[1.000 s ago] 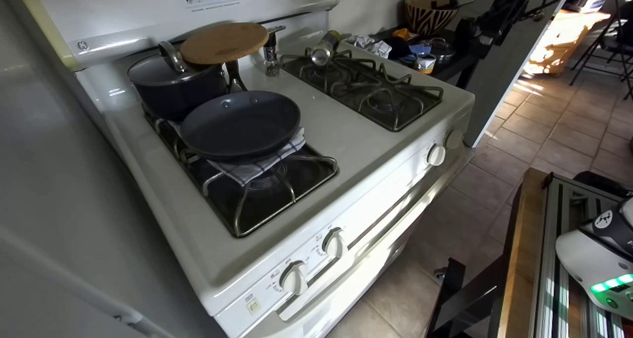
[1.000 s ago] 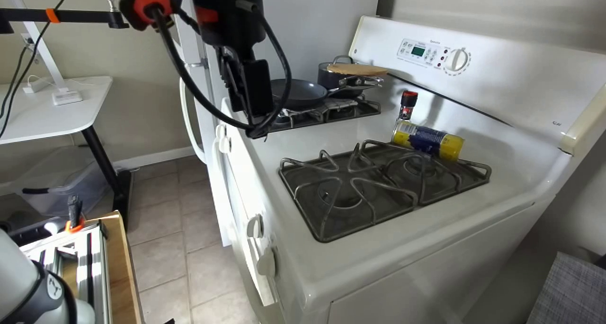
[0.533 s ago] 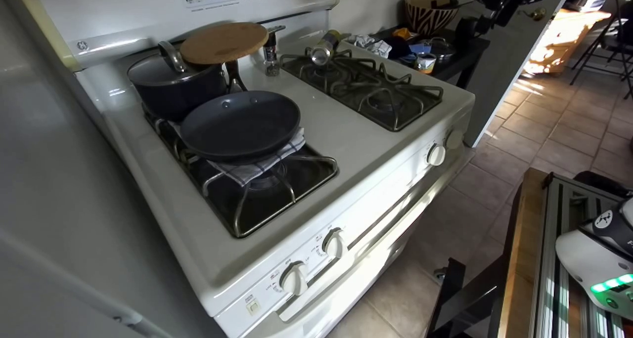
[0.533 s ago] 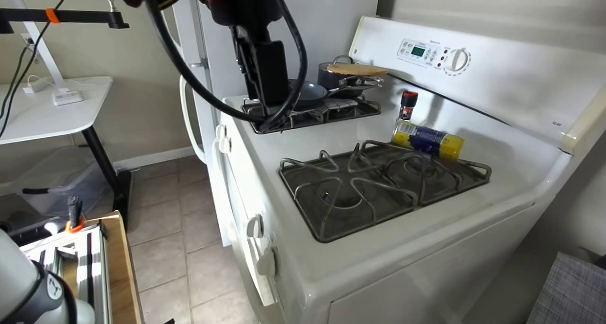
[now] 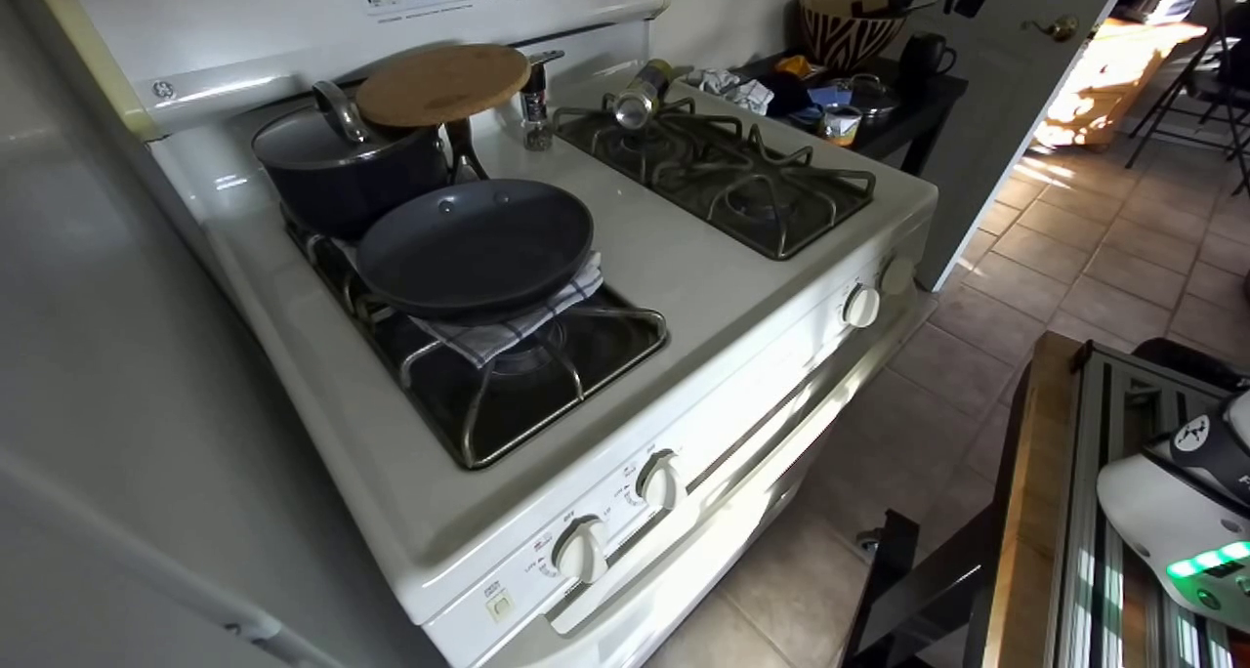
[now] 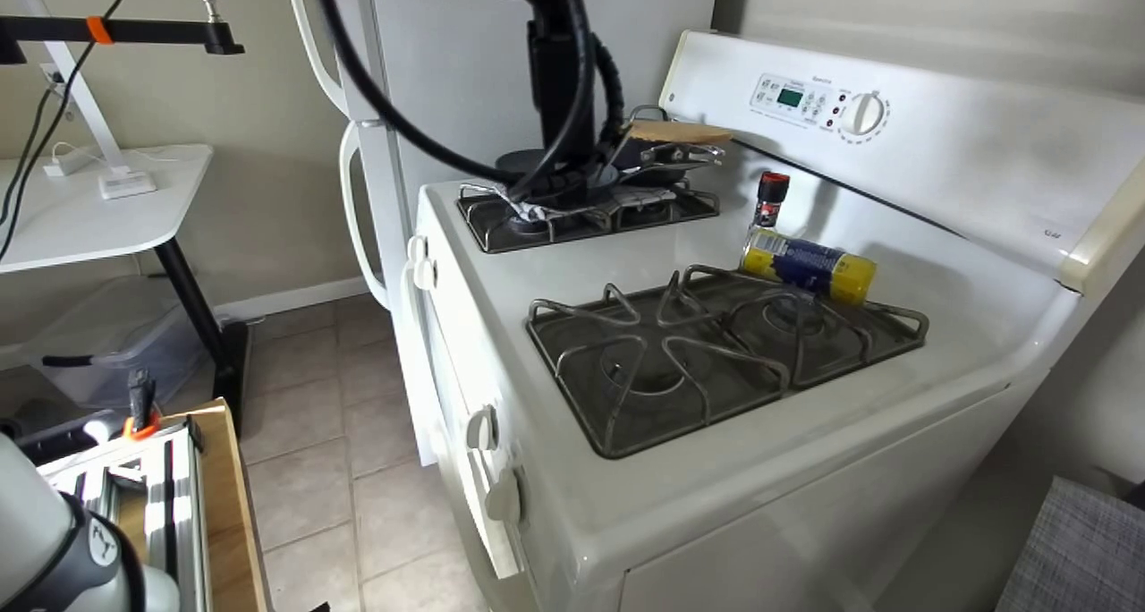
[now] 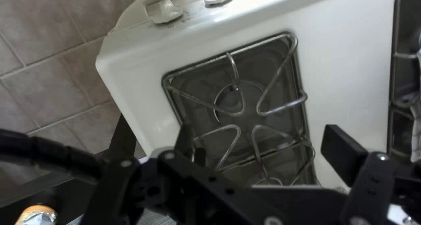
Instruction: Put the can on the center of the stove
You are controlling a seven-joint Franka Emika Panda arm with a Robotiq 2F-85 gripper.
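Can [image 6: 809, 265] is lying on its side toward the back of the stove [image 6: 572, 272], around 3 o'clock in an exterior view. End effector [image 7: 258, 133] has its fingers [image 7: 343, 154] well apart in the wrist view, with a grate [image 7: 236, 114] and a bit of stove showing through the gap. Roomwise, a white strip of stove runs between the two banks of grates; the stove's corner is at 10 o'clock in the wrist view, tile floor [image 7: 46, 87] past it. On the stove I count one can, four front knobs [image 5: 664, 482], one frying pan [image 5: 474, 243], one pot [image 5: 332, 180], one wooden board [image 5: 444, 84], one shaker [image 6: 769, 202]
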